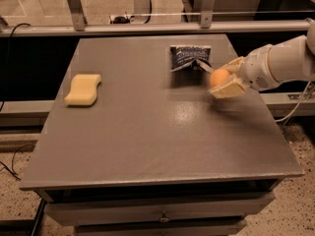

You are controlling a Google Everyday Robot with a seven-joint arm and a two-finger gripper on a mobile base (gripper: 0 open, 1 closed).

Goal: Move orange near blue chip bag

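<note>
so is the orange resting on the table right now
No, the end effector holds the orange above the table, beside the blue chip bag.

The flat grey worktop (pixel 147 136) is open across its middle and along the whole front edge. Near the back right corner lies the crinkled dark blue chip bag (pixel 189 57). Just beside it, toward the right edge, the pale two-finger gripper (pixel 221 81) hangs above the surface, clasping the small round orange (pixel 218 76). A pale yellow wavy-edged sponge (pixel 82 89) lies near the left edge.
</note>
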